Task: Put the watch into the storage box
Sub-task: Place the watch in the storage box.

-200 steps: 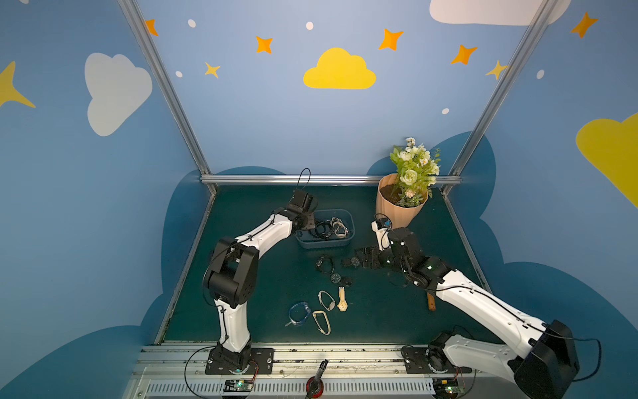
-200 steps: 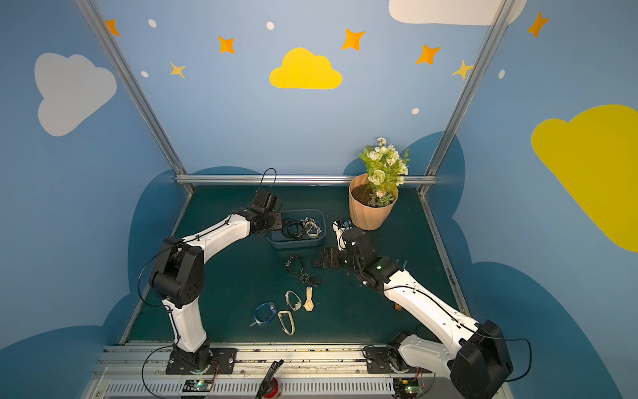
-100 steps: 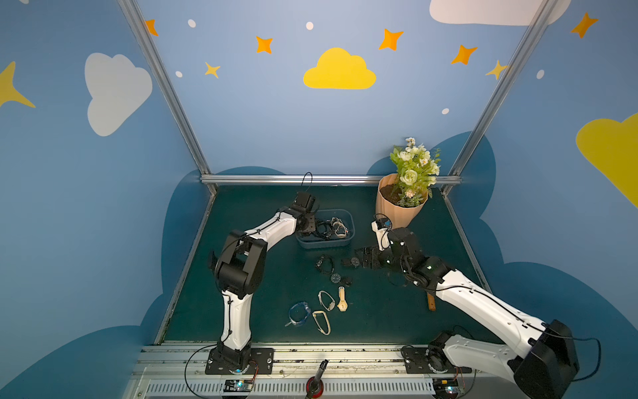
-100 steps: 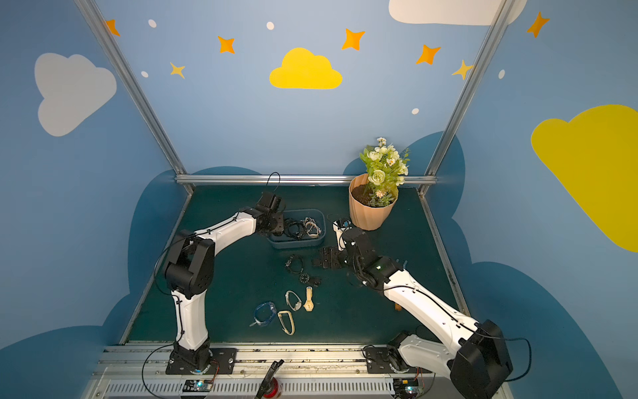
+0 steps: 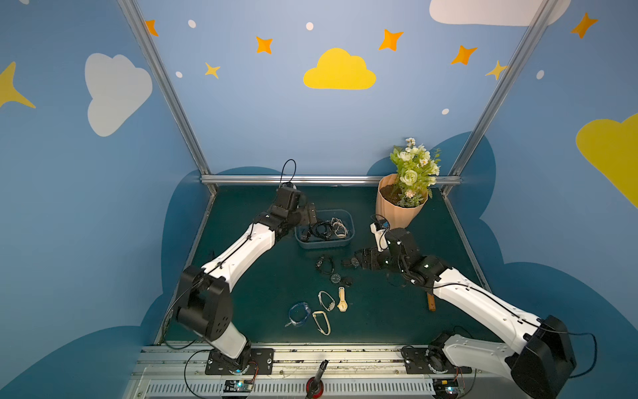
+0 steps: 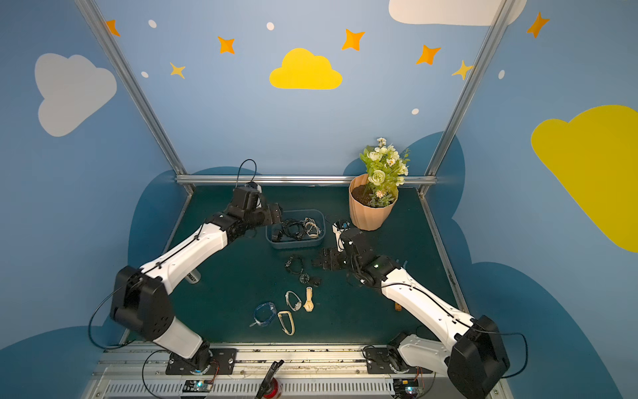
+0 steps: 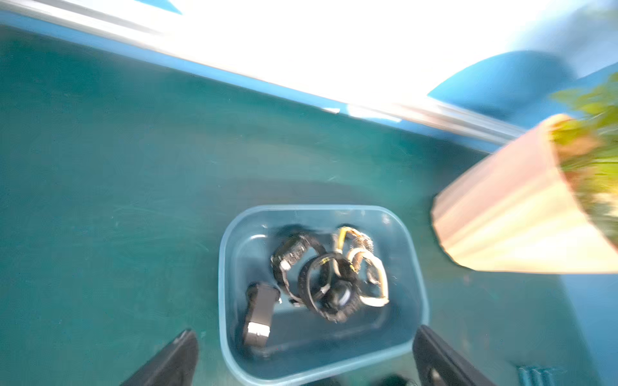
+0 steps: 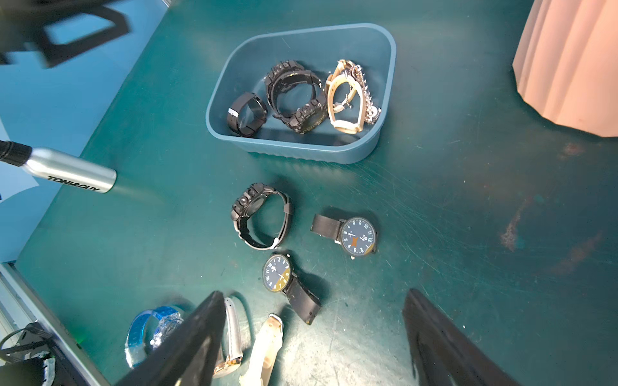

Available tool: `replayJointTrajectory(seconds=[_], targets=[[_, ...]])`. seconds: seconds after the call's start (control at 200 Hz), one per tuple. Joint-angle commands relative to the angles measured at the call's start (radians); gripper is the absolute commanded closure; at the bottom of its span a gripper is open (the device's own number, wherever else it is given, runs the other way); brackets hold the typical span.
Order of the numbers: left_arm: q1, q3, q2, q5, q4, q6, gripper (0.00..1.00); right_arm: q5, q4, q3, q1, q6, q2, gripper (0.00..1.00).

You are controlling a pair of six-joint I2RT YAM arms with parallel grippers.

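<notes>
The green table point(image 5: 241, 311) carries the peach flowerpot point(image 5: 397, 214) at its far right. Left of the pot is the blue-grey storage box point(image 5: 324, 244), which already holds several watches. The left gripper point(image 7: 304, 334) hovers over the box's left end, jaws spread wide with nothing between them. I judge its only job now is to lift clear without clipping the rim. The right gripper point(image 8: 314, 294), likewise spread and empty, hangs over the loose watches lying just near of the box, mid-table. Of the 2 with dark dials, the nearer dark-dial watch point(image 8: 277, 272) looks the handiest pick. It lies flat, with its strap stretched toward the fingertips. To do this well, descend squarely and pinch across the narrow strap close to the case. Keep off the black chunky watch point(image 8: 261, 217) just beside it. Then lift high enough to pass the box's near wall and let go low over a bare patch of its floor.
</notes>
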Motion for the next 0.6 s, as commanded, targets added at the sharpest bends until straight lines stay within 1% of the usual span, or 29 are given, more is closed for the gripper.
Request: replayJointTrajectory(seconds=[0.0,0.14,0.215,0.305,0.461,0.596], targets=[[0.004,-0.149,-0.128,0.045,0.068,-0.055,0.00,-0.003,-0.038,0.035,-0.002,0.024,0.013,0.16],[0.005,-0.369,-0.326,0.091,0.141,-0.129,0.00,-0.029,-0.049,0.026,-0.002,0.043,0.028,0.16],[0.006,-0.464,-0.414,0.092,0.144,-0.165,0.00,-0.051,-0.055,0.019,-0.001,0.060,0.041,0.16],[0.005,-0.550,-0.498,0.067,0.134,-0.193,0.00,-0.081,-0.057,0.005,0.003,0.090,0.061,0.16],[0.005,-0.627,-0.584,0.043,0.150,-0.219,0.00,-0.104,-0.040,-0.034,0.023,0.152,0.090,0.18],[0.005,-0.624,-0.583,0.037,0.147,-0.228,0.00,-0.105,-0.026,-0.061,0.046,0.197,0.115,0.19]])
